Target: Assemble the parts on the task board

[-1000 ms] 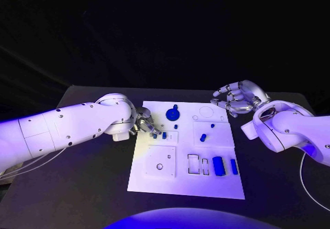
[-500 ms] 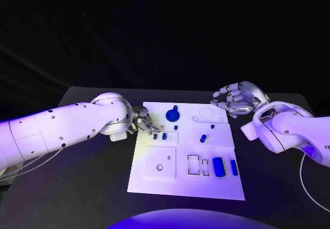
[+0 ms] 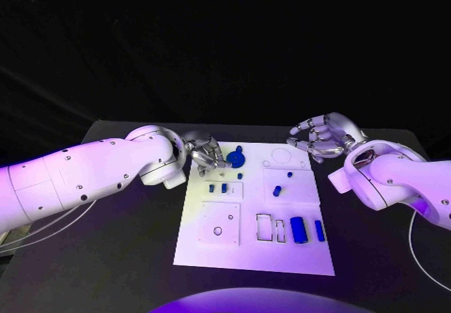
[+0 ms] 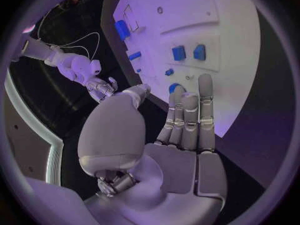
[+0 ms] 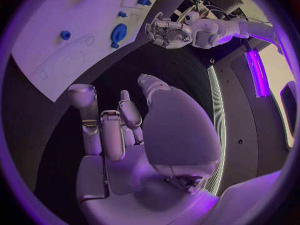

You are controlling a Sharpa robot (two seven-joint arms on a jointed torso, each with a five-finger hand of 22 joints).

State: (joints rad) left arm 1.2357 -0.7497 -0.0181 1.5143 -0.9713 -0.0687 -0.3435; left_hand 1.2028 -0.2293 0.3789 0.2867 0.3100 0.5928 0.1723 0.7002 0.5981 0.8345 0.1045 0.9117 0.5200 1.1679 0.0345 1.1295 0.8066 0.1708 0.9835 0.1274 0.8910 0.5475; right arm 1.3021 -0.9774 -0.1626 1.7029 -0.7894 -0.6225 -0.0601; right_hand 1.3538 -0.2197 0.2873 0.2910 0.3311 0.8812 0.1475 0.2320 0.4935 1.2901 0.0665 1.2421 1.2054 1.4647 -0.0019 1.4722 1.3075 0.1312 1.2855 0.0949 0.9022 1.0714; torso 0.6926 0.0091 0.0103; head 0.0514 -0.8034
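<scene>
The white task board (image 3: 214, 244) lies mid-table. My left hand (image 3: 206, 156) hovers over its far left corner with straight fingers (image 4: 187, 120), thumb apart, and holds nothing. Beside it lies a round blue part with a stem (image 3: 235, 156). Two small blue parts (image 3: 217, 188) stand in an oblong plate just nearer than the hand. Other small blue parts (image 3: 277, 190) sit mid-board, and two long blue parts (image 3: 299, 228) lie near the right edge. My right hand (image 3: 324, 135) hangs off the far right corner, fingers (image 5: 103, 130) loosely bent and empty.
Bare recesses mark the board: a round outline (image 3: 281, 154) at the far right, rectangular slots (image 3: 270, 228) beside the long parts, and a plate with a small hole (image 3: 218, 229). Black table (image 3: 113, 261) surrounds the board on all sides.
My left hand has drawn back from the two small blue parts toward the round blue part. The right hand has barely moved.
</scene>
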